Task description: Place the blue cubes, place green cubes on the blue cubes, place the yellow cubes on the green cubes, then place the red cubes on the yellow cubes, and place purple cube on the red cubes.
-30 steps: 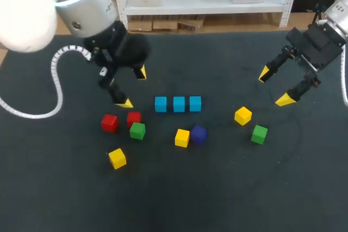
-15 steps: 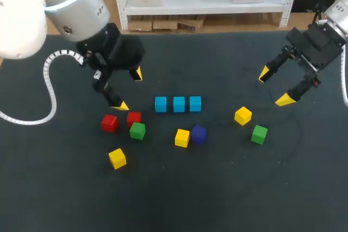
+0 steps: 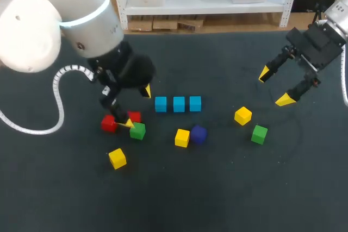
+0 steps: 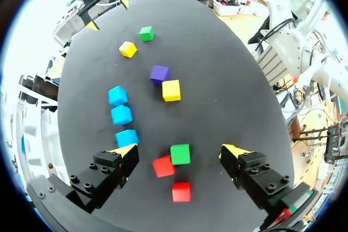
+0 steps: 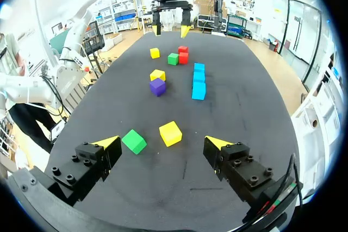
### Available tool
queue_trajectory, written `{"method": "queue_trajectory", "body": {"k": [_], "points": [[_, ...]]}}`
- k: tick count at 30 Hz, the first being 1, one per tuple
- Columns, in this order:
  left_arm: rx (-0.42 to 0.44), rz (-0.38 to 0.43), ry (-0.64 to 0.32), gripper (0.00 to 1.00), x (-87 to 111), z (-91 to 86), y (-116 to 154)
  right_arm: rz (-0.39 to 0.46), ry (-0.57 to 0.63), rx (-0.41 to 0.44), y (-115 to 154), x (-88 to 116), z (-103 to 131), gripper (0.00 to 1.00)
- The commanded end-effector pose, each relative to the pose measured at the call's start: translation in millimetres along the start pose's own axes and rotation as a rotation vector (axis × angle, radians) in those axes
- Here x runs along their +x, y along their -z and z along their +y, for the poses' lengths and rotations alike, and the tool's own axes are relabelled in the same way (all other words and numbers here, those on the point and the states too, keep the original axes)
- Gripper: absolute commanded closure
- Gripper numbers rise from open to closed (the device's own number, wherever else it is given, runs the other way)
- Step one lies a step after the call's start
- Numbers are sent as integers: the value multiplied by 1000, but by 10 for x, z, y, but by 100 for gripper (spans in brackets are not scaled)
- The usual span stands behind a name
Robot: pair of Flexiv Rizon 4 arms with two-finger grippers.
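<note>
Hovering spread open over the green cube (image 3: 137, 131) nearer the counter's (image 3: 217, 194) left edge, the left fingers (image 4: 109, 171) risked knocking the adjacent red cube (image 3: 134, 116) on descent, while the right fingers (image 3: 284, 100) hung open, empty.

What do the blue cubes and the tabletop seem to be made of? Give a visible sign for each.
The blue cubes: likely painted wood or plastic; even colour, crisp edges. The tabletop: probably dark matte cloth or mat; no glare, faint marks.
</note>
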State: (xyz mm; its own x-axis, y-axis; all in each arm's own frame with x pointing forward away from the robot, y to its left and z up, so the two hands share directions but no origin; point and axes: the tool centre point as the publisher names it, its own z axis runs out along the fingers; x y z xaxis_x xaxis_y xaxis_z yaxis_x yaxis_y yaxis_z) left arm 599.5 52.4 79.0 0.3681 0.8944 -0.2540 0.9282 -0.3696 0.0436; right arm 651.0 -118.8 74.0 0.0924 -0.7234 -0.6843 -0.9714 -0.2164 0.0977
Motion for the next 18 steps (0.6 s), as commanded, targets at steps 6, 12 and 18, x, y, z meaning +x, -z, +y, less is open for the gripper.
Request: {"method": "queue_trajectory", "body": {"k": [6,12,18], "points": [[42,-5,-20,0,-99,21,-402,-1,1,-1,-2,2,-6,0],[71,-6,20,0,-33,4,-612,-1,1,-1,-2,2,-6,0],[92,-1,51,0,83,-18,-761,-1,1,-1,-2,2,-6,0]]}}
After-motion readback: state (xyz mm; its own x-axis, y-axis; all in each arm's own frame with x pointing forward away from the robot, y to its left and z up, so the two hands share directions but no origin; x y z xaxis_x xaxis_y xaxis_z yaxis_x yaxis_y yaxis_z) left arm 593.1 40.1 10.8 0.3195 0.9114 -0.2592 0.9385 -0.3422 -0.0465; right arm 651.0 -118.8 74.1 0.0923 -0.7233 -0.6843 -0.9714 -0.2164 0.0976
